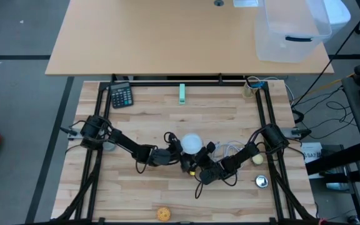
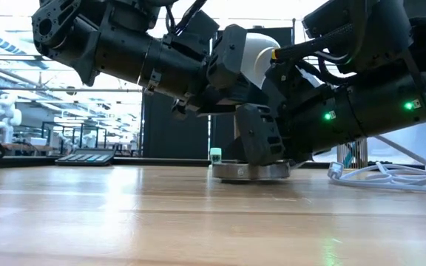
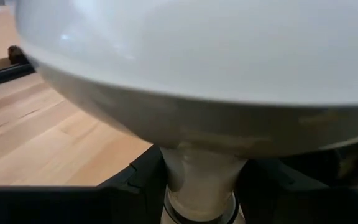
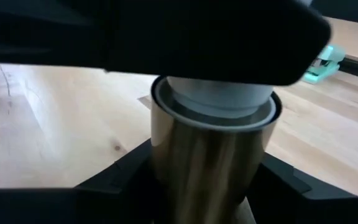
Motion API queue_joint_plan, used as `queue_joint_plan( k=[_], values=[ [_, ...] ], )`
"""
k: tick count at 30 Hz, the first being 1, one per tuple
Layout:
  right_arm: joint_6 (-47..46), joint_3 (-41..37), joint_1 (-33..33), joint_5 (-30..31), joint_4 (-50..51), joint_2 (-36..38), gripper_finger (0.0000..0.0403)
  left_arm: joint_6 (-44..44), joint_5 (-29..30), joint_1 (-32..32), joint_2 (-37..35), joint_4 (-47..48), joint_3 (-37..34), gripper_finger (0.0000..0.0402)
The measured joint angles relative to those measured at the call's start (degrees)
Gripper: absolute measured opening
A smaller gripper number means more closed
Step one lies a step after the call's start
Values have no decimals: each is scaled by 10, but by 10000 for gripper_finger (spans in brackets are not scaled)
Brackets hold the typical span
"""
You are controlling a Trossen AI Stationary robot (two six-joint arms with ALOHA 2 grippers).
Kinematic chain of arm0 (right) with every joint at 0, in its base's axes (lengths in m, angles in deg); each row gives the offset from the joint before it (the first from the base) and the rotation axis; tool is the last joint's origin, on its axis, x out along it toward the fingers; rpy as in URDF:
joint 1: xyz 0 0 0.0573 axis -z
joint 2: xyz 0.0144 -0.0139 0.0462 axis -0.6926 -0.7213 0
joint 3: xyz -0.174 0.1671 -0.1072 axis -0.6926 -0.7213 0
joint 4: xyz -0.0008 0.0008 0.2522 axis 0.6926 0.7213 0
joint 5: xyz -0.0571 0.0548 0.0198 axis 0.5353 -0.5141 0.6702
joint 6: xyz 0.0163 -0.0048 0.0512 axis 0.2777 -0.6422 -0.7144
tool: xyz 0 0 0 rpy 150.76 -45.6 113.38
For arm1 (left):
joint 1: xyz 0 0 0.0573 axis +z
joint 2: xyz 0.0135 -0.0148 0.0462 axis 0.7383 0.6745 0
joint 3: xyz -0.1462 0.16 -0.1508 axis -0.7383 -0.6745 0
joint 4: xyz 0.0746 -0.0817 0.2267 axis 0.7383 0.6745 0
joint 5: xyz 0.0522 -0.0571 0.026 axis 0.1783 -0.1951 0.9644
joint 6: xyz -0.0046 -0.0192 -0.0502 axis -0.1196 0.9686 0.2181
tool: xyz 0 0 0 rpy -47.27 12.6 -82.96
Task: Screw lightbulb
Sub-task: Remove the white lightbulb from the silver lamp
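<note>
Where the two arms meet at the middle of the wooden table [image 1: 167, 187], the lightbulb [image 1: 192, 143] stands upright, its round frosted white globe on top and its body tapering like a cone to a narrow neck below. Its long axis runs straight up and down, base toward the table. In the left wrist view the globe [image 3: 191, 56] fills most of the frame, smooth and matte with a soft sheen, and the pale neck [image 3: 201, 180] drops between two dark fingers [image 3: 135, 186]. The left gripper [image 1: 179, 150] is closed on that neck, its fingers pressed against either side just under the globe.

Directly beneath, a shiny brass-coloured socket [image 4: 207, 168] takes the bulb's lower end, with a pale grey collar [image 4: 219, 99] showing at its mouth. The right gripper [image 1: 199, 167] is clamped round this socket, one dark finger [image 4: 114, 186] on each side. In the low view the socket sits on a round grey base [image 2: 251, 172] flat on the table, and only a patch of the white globe [image 2: 259, 58] shows between the arms.

A loose white cable [image 2: 387, 174] lies beside the right arm. Farther back, a calculator [image 1: 121, 95] sits near the left rear corner, and a small mint-green block [image 1: 182, 94] lies at the middle of the back edge. Beyond the frame, a clear plastic bin [image 1: 292, 31] rests on a second table [image 1: 136, 37].
</note>
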Motion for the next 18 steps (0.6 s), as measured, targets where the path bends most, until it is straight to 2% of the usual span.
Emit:
queue_joint_plan(
  k=[3, 11, 18],
  values=[
    [0, -1, -4, -2, 0, 0, 205, -15, -22, -1, 0, 0, 0, 168],
    [-15, -1, -7, -15, 1, -1, 205, -25, -40, -1, -1, 4, 1, 262],
    [-17, -1, -19, -15, 0, -1, 206, -45, -33, -4, -1, 3, 1, 276]
  ],
)
